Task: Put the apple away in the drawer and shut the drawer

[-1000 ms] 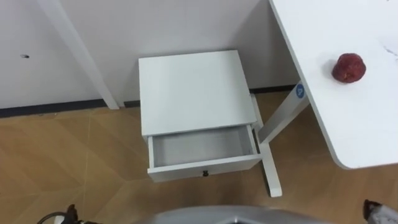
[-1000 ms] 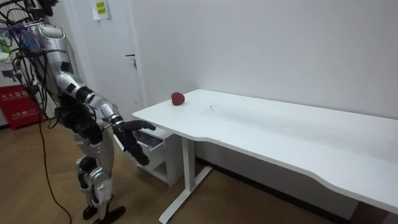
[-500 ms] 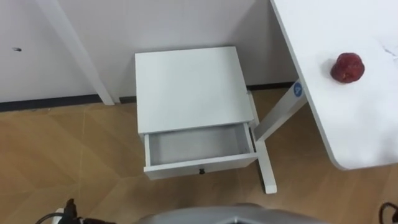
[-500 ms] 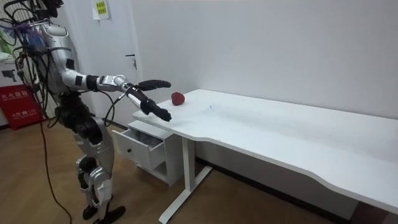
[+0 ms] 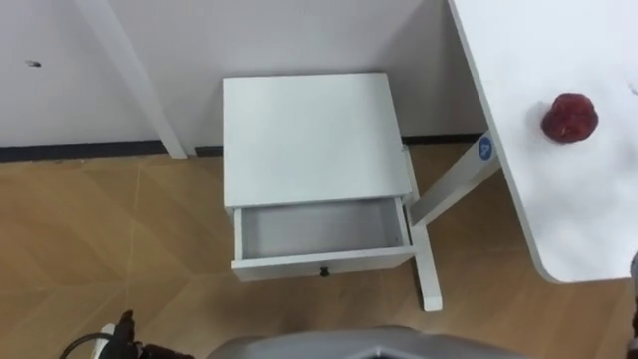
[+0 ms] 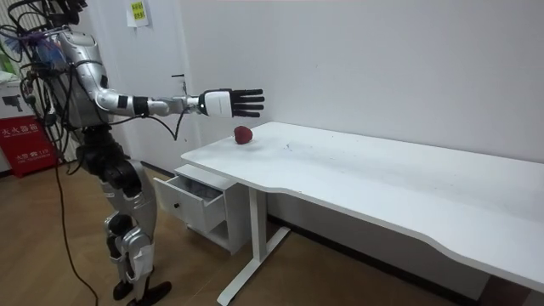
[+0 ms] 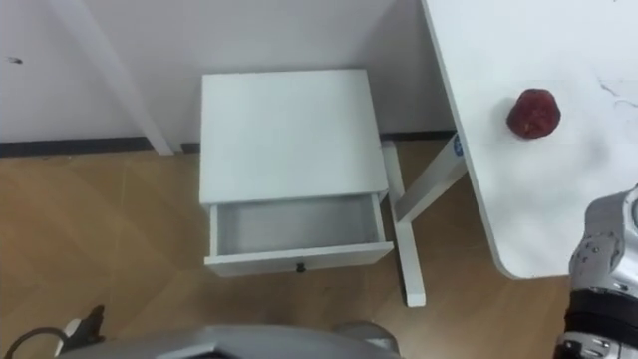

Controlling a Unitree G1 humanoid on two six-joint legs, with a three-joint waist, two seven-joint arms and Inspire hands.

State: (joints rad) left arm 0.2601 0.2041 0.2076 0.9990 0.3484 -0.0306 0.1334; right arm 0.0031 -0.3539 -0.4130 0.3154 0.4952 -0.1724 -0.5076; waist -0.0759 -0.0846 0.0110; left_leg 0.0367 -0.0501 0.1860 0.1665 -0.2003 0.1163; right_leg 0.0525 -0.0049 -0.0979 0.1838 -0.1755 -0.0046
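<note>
The cabinet's [image 5: 311, 135] 1 drawer [image 5: 321, 231] stands pulled out, its bottom bare. The apple [image 5: 569, 117] lies on the worktop [image 5: 558, 219]. The right hand [image 6: 234, 102] is held out in the air, fingers straight and spread, clear of the apple.

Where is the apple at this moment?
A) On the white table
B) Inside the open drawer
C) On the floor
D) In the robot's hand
A: the apple lies on the white table, while the open drawer is empty and the right hand is raised with straight fingers, holding nothing.
</note>
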